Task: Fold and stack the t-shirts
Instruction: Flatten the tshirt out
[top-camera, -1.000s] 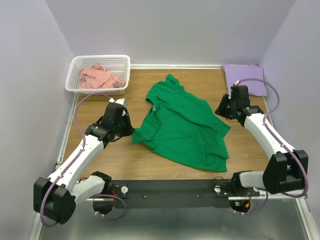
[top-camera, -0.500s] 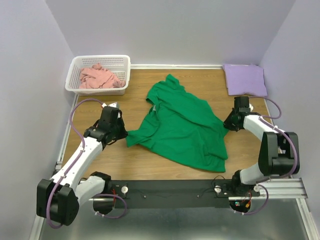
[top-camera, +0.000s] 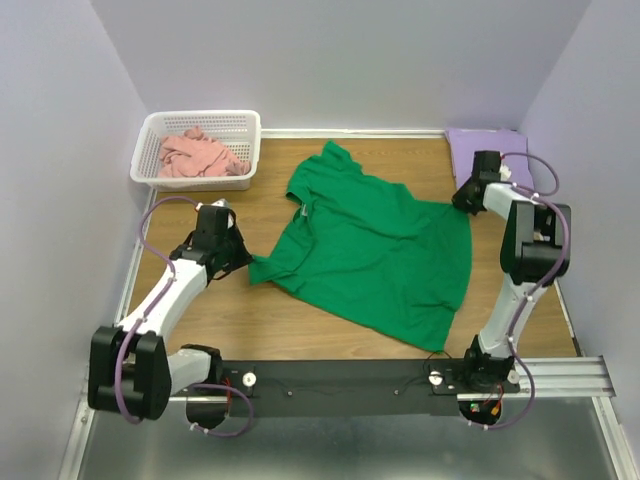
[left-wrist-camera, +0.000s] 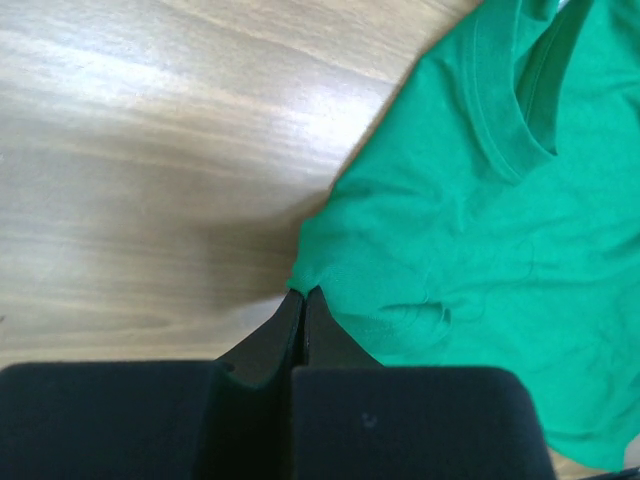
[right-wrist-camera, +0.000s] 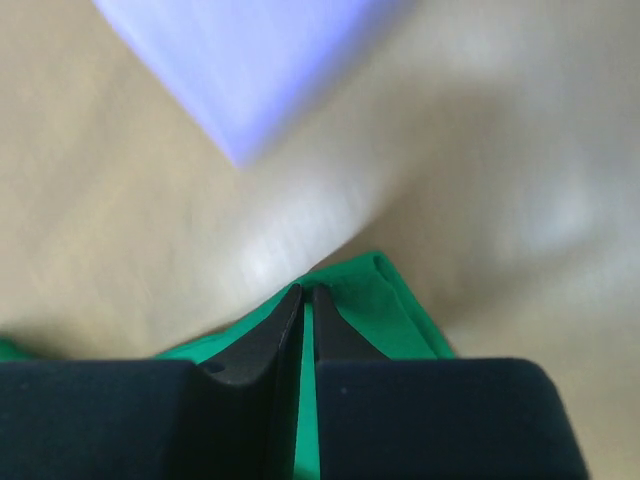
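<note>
I find the green t-shirt (top-camera: 370, 255) spread open and creased across the middle of the wooden table (top-camera: 260, 325), its neck opening toward the far left. My left gripper (left-wrist-camera: 303, 296) sits a little above the wood. Its fingers are pressed together to a thin line on the shirt's near left corner, apparently a sleeve edge. My right gripper (right-wrist-camera: 305, 292) is likewise pinched closed on a folded green edge at the shirt's far right corner. The right wrist view is blurred, so I cannot judge how much cloth lies between the fingers.

The lavender t-shirt (top-camera: 470, 140) lies folded flat in the far right corner, just beyond the right gripper and partly hidden by that arm. The salmon pink t-shirt (top-camera: 195, 152) lies crumpled inside the white basket (top-camera: 205, 114) in the far left corner, well apart from both grippers.
</note>
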